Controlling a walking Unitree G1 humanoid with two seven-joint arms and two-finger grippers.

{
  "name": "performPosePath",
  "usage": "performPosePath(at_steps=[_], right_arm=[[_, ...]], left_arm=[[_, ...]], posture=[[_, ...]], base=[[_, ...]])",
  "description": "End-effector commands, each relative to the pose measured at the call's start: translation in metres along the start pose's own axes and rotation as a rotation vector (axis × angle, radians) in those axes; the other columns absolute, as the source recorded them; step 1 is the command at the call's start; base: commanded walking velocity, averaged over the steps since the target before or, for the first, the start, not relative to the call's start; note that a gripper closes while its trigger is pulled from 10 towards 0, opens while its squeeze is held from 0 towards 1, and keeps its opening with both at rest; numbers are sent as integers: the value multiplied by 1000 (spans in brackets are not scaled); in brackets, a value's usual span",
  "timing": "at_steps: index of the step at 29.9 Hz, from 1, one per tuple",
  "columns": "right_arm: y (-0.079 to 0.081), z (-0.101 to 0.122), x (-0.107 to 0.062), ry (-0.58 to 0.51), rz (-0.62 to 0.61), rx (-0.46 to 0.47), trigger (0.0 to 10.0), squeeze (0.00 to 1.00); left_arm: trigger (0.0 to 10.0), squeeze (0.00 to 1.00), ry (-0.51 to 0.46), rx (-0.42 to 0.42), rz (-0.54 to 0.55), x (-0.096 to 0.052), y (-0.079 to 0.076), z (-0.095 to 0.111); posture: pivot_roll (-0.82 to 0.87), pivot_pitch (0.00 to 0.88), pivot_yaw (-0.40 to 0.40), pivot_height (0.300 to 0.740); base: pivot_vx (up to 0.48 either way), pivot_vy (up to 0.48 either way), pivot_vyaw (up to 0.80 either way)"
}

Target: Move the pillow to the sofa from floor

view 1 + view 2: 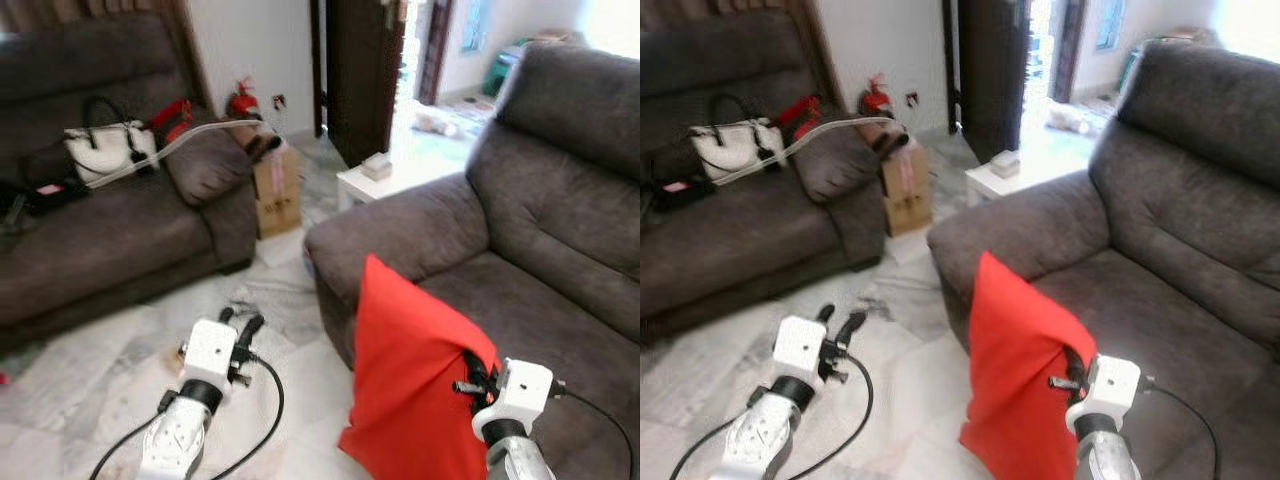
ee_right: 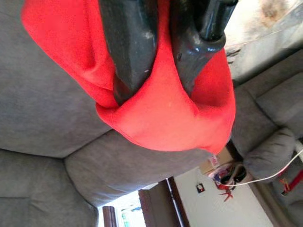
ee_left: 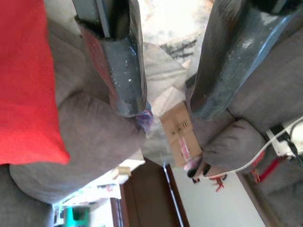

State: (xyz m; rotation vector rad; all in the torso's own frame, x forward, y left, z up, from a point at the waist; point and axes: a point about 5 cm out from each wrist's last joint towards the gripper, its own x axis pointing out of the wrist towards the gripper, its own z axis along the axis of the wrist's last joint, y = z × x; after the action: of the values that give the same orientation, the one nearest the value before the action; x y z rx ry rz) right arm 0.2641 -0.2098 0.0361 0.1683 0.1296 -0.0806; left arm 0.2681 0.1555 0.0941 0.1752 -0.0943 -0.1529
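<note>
The red pillow (image 1: 415, 380) hangs upright from the right gripper (image 2: 154, 90), whose two black fingers (image 2: 128, 47) are pinched tight on a bunched fold at the pillow's upper edge. The cloth droops below and to the left of the gripper, its bottom corner clear of the floor (image 1: 100, 380) and its body against the front edge of the sofa (image 1: 560, 250) seat. The right arm (image 1: 515, 440) reaches forward and up from low in the head views, wrist level with the seat cushion, which lies just ahead and to the right of the gripper.

The left gripper (image 1: 245, 330) is held out over the marble floor, well to the left of the pillow, its arm (image 1: 180, 435) angled forward with a black cable looping off the wrist. Its fingers (image 3: 123, 61) stand apart and hold nothing.

Beyond the left gripper stands a second sofa (image 1: 110, 240) with a white bag (image 1: 105, 150) on it, and a cardboard box (image 1: 277, 195) beside its armrest.
</note>
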Motion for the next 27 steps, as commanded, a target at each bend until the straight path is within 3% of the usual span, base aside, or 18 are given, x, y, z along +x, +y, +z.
performPosePath(at_steps=[1,14,17,27], right_arm=[[6,31,10,-143,31,-14,10000,0],[5,31,11,-133,28,-15,10000,0],[3,30,10,-132,14,-20,10000,0],[2,29,8,-130,10,-17,10000,0]], left_arm=[[10000,0,-14,13,2,4,2,5],[10000,0,-22,14,-5,4,1,6],[10000,0,-38,57,-24,4,0,8],[10000,0,-38,20,-21,2,0,8]], posture=[[86,49,13,740],[86,48,11,740],[88,50,13,740],[87,54,16,740]], base=[[0,0,-756],[0,0,-754],[0,0,-752],[-116,0,-751]])
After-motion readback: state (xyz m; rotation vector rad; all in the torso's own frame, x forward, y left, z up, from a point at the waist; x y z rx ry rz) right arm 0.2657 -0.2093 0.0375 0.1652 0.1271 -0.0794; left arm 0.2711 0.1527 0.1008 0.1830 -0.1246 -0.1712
